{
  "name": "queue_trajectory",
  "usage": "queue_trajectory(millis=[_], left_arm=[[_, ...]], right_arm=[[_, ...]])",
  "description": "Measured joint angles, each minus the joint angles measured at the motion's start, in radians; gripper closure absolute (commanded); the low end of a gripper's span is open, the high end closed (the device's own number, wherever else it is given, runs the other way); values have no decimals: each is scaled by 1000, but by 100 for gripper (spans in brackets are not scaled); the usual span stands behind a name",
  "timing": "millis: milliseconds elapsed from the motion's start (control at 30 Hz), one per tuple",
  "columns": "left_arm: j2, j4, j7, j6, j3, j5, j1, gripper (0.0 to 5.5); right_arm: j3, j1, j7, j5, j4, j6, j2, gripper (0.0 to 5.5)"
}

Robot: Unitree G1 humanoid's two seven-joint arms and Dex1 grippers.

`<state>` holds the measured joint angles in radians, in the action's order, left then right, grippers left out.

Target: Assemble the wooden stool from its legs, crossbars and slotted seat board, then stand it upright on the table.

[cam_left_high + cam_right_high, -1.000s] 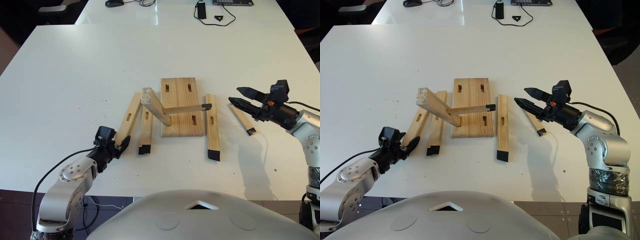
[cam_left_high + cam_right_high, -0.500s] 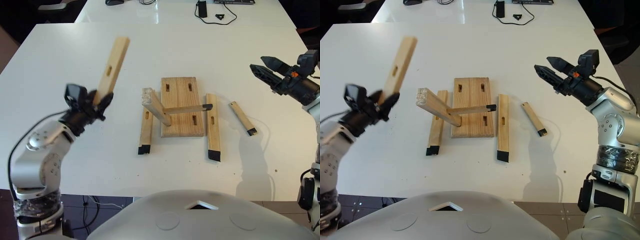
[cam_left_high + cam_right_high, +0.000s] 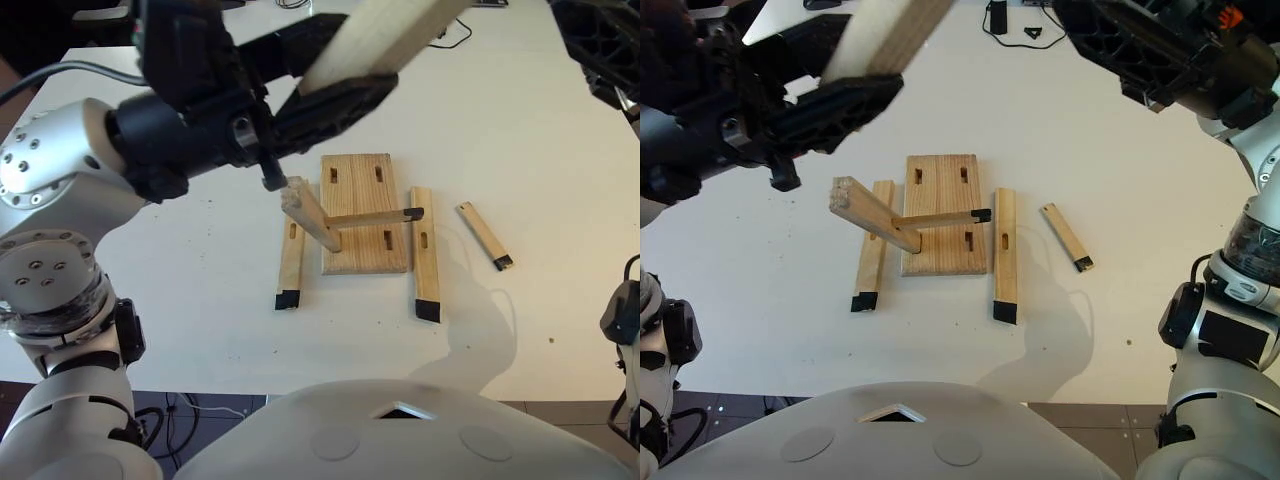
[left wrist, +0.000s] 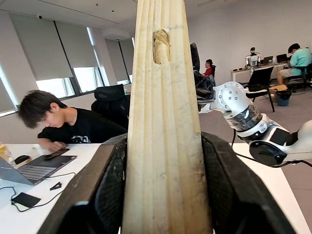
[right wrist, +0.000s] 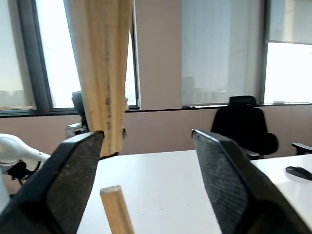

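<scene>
The white table [image 3: 186, 210] bears one slotted seat board [image 3: 366, 190], and of four legs three are on it: a tilted leg [image 3: 312, 215] leaning up from the board's near left slot, a left flat leg [image 3: 291, 262] and a right flat leg [image 3: 426, 255] just beside the board's long edges. Of two crossbars, the joined crossbar [image 3: 370, 217] runs from the tilted leg across the board and the loose crossbar [image 3: 484, 235] lies farther right. High above the table's left the left gripper [image 3: 345, 72] is clenched on the held leg [image 4: 165, 97], which stands between its fingers [image 4: 109, 190], while the right gripper [image 5: 146, 134] is part open at the held leg's far end.
</scene>
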<state>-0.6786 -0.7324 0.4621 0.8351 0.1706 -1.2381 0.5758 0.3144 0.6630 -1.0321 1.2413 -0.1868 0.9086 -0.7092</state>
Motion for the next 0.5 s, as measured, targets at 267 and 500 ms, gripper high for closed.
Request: queue_trajectory(millis=[267, 500], left_arm=[[-19, 3, 85, -3, -44, -25, 0, 348], [-21, 43, 130, -11, -69, -20, -17, 348]], right_arm=[[-36, 45, -28, 90, -31, 25, 18, 219], [-43, 65, -36, 99, -31, 28, 30, 288]])
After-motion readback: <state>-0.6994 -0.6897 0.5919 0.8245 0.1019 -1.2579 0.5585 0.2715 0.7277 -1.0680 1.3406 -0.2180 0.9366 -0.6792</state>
